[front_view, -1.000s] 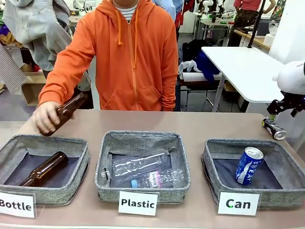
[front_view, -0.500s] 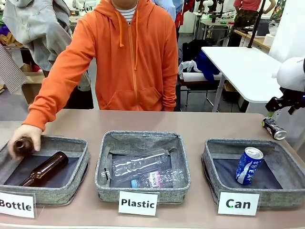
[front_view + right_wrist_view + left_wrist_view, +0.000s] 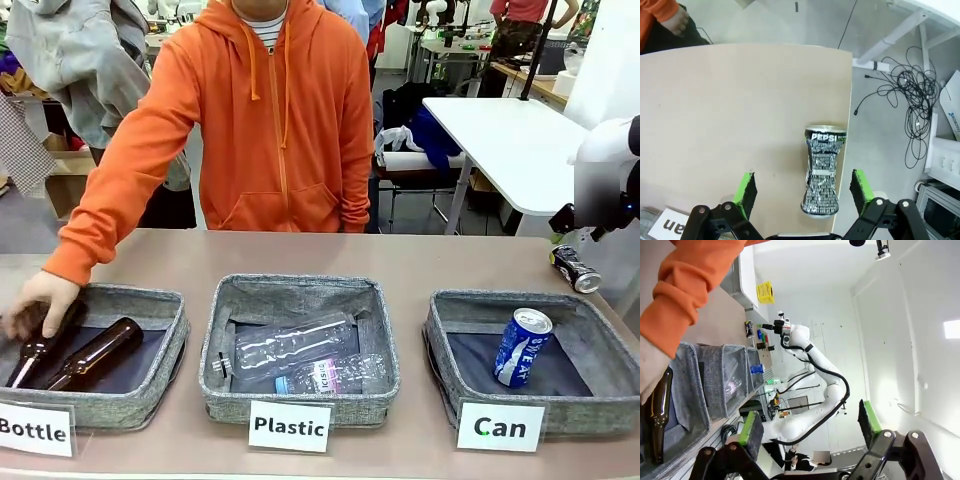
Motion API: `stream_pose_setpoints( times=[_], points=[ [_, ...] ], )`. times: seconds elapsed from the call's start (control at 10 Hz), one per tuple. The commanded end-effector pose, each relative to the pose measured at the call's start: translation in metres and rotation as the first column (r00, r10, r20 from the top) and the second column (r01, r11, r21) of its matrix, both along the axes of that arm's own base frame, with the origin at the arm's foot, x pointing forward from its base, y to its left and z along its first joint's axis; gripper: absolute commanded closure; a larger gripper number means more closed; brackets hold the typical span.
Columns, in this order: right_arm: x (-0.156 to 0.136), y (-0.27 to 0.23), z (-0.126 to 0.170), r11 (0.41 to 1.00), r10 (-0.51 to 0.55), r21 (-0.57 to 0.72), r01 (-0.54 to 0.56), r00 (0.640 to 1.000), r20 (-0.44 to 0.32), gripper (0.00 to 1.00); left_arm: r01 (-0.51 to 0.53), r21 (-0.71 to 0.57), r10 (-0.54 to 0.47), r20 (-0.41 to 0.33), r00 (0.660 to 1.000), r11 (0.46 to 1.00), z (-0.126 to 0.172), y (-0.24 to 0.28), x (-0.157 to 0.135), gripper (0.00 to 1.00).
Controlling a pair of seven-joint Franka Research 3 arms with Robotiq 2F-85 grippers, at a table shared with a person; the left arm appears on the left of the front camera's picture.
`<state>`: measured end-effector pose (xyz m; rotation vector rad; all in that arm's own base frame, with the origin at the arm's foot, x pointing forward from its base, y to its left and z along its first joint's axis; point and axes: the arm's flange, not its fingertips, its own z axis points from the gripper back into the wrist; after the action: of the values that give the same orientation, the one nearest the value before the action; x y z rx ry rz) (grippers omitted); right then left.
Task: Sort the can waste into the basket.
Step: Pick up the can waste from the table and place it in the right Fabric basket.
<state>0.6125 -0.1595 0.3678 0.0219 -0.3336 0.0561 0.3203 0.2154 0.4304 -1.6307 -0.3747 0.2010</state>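
Three grey baskets stand in a row on the table, each with a white sign: "Bottle", "Plastic" and "Can". The Can basket holds a blue and white can lettered "SWEAT", leaning upright against its dark bottom. The Plastic basket holds two clear bottles lying on their sides, one with a partly readable label. The Bottle basket holds two brown glass bottles; the person's hand rests on the one nearer the left wall.

A dented black can printed "PEPSI" lies on its side on the table near the far right edge, outside the baskets. The right gripper hovers above it, fingers spread wide on either side, not touching. The left gripper is held off to the side, its fingers apart and empty.
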Motion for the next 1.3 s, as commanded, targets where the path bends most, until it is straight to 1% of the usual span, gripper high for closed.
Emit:
stream_pose_setpoints(
  times=[0.0, 0.2, 0.4, 0.5, 0.6, 0.7, 0.8, 0.9, 1.0, 1.1, 1.2],
  points=[
    [0.01, -0.013, -0.006, 0.999, 0.02, 0.03, -0.021, 0.999, 0.05, 0.0, -0.019, -0.025, 0.02, 0.036, 0.999, 1.0, 0.006, 0.009, -0.004, 0.0],
    [0.012, -0.019, -0.009, 1.0, 0.002, 0.031, -0.004, 0.998, 0.061, 0.0, -0.026, -0.035, 0.027, 0.036, 0.999, 0.999, 0.002, 0.011, -0.006, 0.0],
    [0.014, -0.024, -0.018, 0.999, -0.008, 0.053, 0.006, 0.999, 0.044, 0.0, -0.029, -0.039, 0.031, 0.039, 0.999, 0.999, 0.003, 0.011, -0.008, 0.0],
    [0.015, -0.028, -0.025, 0.998, -0.022, 0.054, 0.02, 0.999, 0.027, 0.0, -0.021, -0.035, 0.022, 0.037, 0.999, 0.999, 0.002, 0.009, -0.007, 0.0],
    [0.015, -0.03, -0.03, 0.998, -0.029, 0.059, 0.028, 0.999, 0.016, 0.0, 0.007, -0.025, -0.006, 0.017, 1.0, 1.0, -0.002, 0.001, -0.007, 0.0],
    [0.015, -0.03, -0.033, 0.997, -0.031, 0.065, 0.03, 0.999, 0.011, 0.0, 0.085, 0.009, -0.085, -0.023, 0.996, 0.996, -0.009, -0.018, -0.004, 0.0],
    [0.015, -0.03, -0.035, 0.997, -0.036, 0.069, 0.036, 0.999, 0.003, 0.0, 0.183, 0.052, -0.179, -0.068, 0.981, 0.982, -0.016, -0.047, 0.004, 0.0],
    [0.016, -0.03, -0.037, 0.997, -0.041, 0.068, 0.041, 0.999, 0.0, 0.0, 0.282, 0.114, -0.269, -0.115, 0.956, 0.953, -0.021, -0.08, 0.01, 0.0],
    [0.015, -0.032, -0.041, 0.996, -0.054, 0.066, 0.055, 0.999, -0.009, 0.0, 0.381, 0.159, -0.36, -0.149, 0.921, 0.911, -0.026, -0.117, 0.016, 0.0],
    [0.014, -0.033, -0.044, 0.995, -0.063, 0.071, 0.063, 0.998, -0.013, 0.0, 0.445, 0.211, -0.408, -0.194, 0.892, 0.871, -0.033, -0.144, 0.022, 0.0],
    [0.013, -0.034, -0.046, 0.994, -0.07, 0.084, 0.071, 0.997, -0.017, 0.0, 0.458, 0.291, -0.389, -0.266, 0.882, 0.84, -0.042, -0.159, 0.029, 0.0]
  ],
)
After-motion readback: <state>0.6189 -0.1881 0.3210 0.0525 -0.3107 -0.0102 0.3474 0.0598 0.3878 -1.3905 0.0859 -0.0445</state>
